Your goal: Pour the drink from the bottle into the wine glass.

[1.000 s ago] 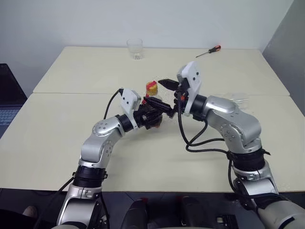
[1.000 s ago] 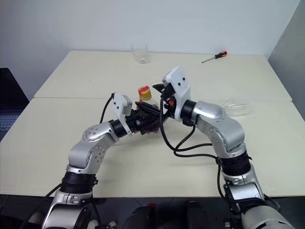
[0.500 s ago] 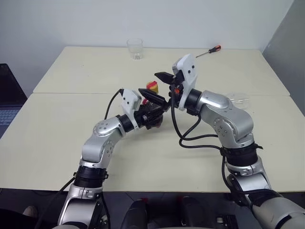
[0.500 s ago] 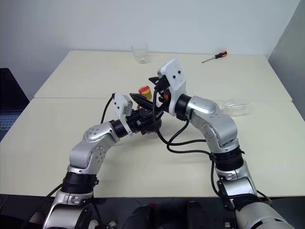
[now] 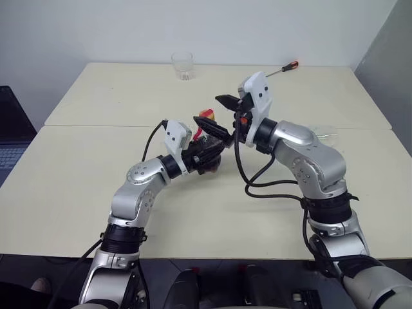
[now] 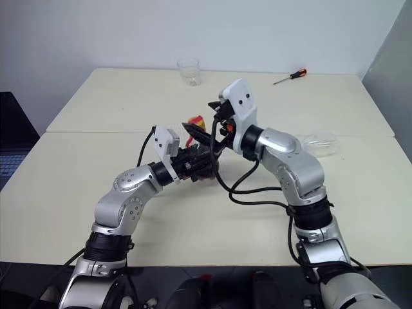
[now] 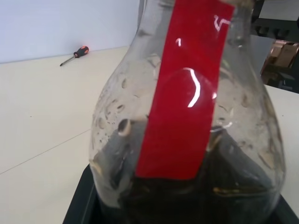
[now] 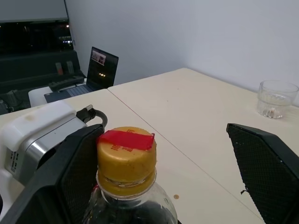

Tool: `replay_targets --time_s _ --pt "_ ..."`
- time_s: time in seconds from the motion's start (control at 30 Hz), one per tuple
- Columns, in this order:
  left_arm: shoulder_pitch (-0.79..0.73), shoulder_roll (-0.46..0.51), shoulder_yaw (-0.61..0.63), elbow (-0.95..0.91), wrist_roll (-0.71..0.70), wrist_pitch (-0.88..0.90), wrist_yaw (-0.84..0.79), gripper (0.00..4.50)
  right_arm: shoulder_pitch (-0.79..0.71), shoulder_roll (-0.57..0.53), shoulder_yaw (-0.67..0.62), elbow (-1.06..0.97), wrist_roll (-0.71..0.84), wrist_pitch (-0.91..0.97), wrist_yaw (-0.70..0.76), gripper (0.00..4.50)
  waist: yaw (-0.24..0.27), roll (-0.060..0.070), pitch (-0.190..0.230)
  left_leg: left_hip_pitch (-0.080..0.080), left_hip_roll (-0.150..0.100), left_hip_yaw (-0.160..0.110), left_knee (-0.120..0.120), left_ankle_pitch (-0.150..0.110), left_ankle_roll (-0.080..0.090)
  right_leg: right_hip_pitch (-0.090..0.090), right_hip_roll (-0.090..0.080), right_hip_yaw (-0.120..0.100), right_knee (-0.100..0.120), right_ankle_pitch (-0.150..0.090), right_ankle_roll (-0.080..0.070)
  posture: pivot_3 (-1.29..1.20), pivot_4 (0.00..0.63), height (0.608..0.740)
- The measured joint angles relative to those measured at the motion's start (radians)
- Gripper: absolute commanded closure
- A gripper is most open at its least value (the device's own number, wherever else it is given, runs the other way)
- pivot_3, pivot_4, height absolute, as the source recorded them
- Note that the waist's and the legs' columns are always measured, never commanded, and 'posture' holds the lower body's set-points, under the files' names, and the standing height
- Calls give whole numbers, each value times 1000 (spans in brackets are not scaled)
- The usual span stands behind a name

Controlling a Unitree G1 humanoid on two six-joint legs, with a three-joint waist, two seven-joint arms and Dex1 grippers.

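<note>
Bottle (image 7: pixel 187 140) of rounded clear plastic, glossy red strip, dented yellow cap (image 8: pixel 126 158).

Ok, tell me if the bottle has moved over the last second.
No. The bottle, held in the left gripper, sits in the same spot below and right of the tumbler as before.
</note>
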Motion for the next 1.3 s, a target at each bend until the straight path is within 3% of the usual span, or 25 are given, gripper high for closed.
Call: replay_targets --time_s 1.3 --pt "1 -1 -4 0 0 2 -2 2453 89 -153 -67 -103 54 45 19 30 0 0 0 0 0 0 0 0 0 0 0 0 0 0 0 0 150 740"
